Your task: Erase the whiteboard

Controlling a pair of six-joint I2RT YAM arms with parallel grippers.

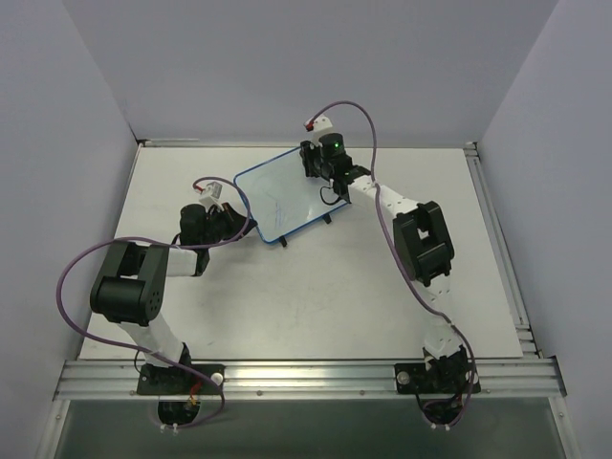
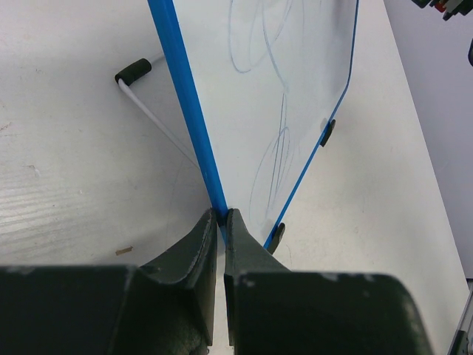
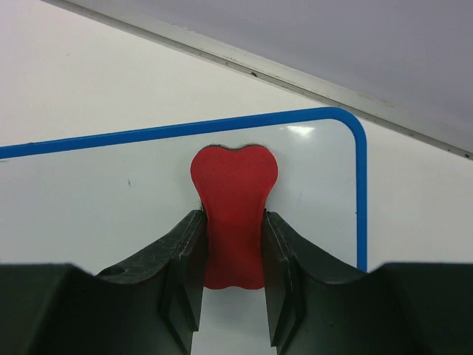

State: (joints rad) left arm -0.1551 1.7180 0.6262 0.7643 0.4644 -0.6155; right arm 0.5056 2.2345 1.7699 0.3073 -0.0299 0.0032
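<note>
The whiteboard [image 1: 277, 199] stands tilted on its black feet at the table's back middle, white with a thin blue rim and faint blue scribbles [image 2: 273, 159]. My left gripper [image 2: 223, 214] is shut on its blue left rim [image 2: 185, 96]; it also shows in the top view [image 1: 232, 222]. My right gripper [image 3: 233, 218] is shut on a small red eraser [image 3: 233, 214] pressed against the board [image 3: 111, 200] near its upper right corner. In the top view the right gripper [image 1: 316, 164] sits at the board's far right edge.
The board's wire stand with a black foot [image 2: 133, 71] rests on the table behind the rim. Grey walls enclose the table on three sides; a metal rail [image 1: 306, 375] runs along the near edge. Purple cables loop from both arms.
</note>
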